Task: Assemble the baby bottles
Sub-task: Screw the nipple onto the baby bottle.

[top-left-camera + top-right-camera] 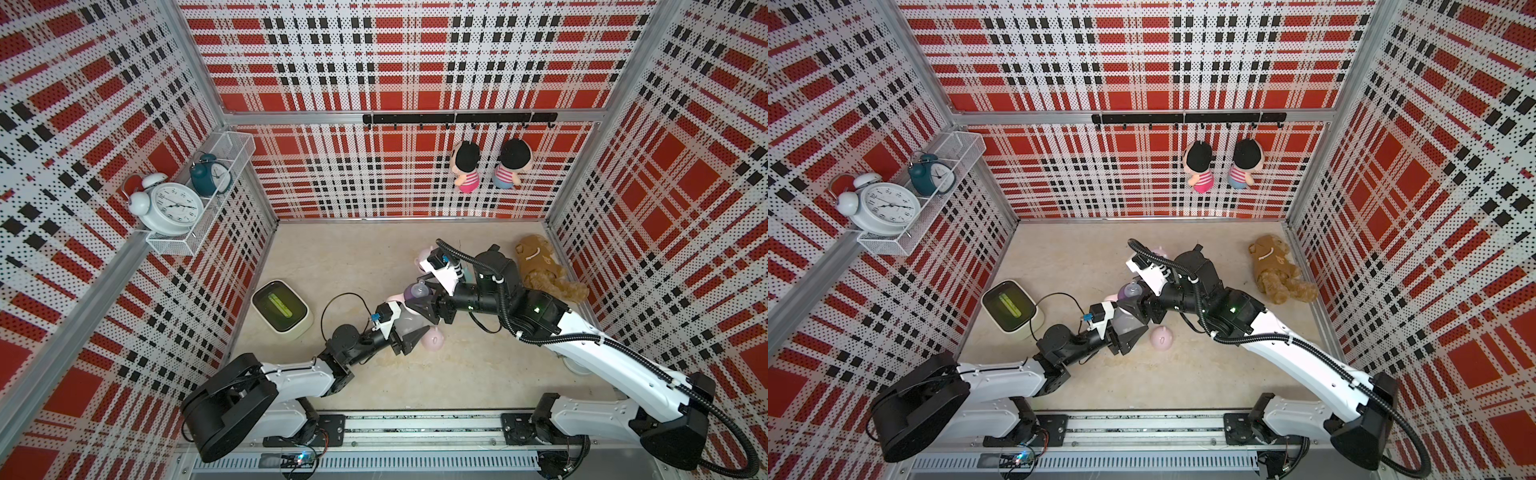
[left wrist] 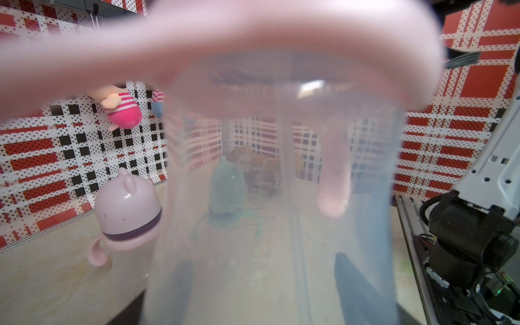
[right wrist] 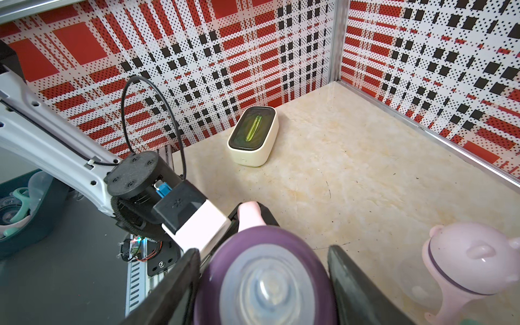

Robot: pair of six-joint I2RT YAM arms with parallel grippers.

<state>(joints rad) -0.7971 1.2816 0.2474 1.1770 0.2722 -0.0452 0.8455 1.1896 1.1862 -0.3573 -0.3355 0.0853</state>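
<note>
**Pink bottle: collar on neck, R jaws at collar**

L gripper (image 2: 263, 259) clamped on clear bottle body (image 2: 281, 168), mid-table between the arms. Pink handle ring (image 2: 253, 28) at neck.

Long axis runs from L grip up to purple collar (image 3: 213, 270); approx upright, slight tilt.

R gripper (image 3: 263, 249) side-on at collar level, jaws flanking collar closely both sides. Contact vs. gap: can't tell.

Collar carries clear nipple (image 3: 270, 287) and looks coaxial w/ body. Seating depth hidden.

Judgement: next is a twist abt that axis by R arm, L acting as vise.

Loose pink cap (image 1: 433, 338) lies on table (image 1: 374, 257) just beside L gripper. Capped pink bottle (image 3: 472, 259) stands near.
</note>
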